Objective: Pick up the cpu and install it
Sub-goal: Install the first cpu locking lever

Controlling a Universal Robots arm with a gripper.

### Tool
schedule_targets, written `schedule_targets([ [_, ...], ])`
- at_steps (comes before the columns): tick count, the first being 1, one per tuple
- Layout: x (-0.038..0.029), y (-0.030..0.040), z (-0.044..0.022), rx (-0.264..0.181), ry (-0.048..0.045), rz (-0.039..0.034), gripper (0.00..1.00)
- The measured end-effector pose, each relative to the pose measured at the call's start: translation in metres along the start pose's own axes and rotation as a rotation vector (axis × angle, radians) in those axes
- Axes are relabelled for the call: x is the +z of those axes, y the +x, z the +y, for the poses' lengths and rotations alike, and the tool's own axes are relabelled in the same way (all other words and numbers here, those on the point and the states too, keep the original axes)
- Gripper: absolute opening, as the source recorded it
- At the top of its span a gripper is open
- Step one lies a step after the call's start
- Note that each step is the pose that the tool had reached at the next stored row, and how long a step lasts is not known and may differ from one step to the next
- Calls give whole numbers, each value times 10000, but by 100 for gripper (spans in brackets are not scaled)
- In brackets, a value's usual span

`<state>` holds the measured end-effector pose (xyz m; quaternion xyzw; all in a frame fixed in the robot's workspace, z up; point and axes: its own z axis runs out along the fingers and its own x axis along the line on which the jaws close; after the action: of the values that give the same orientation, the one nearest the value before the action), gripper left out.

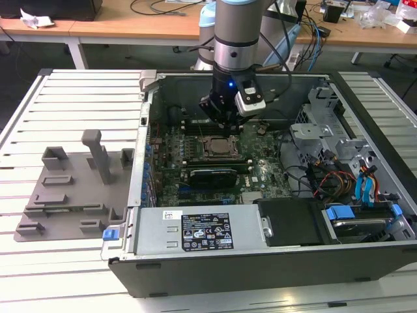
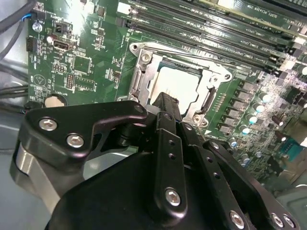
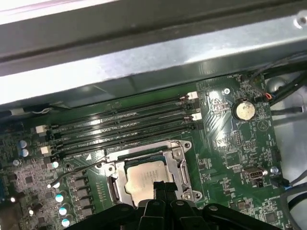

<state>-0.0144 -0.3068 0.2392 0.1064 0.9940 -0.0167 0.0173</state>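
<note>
The cpu (image 2: 177, 86), a flat square chip with a silver metal top, already lies in the metal-framed socket (image 2: 143, 58). The black gripper (image 2: 165, 101) hangs just above it, closed and empty.

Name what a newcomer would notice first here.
The open computer case dominates the slatted table, with the arm's tool hanging inside it. Just below the tool, the silver cpu lies in the motherboard socket. A grey fixture tray sits at the exterior view's left.
</note>
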Motion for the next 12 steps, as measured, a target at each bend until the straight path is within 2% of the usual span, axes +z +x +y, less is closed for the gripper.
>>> schedule_targets([
  [4, 0, 0, 0, -373, -14, -11, 11],
  [12, 0, 0, 0, -1701, -64, -50, 11],
])
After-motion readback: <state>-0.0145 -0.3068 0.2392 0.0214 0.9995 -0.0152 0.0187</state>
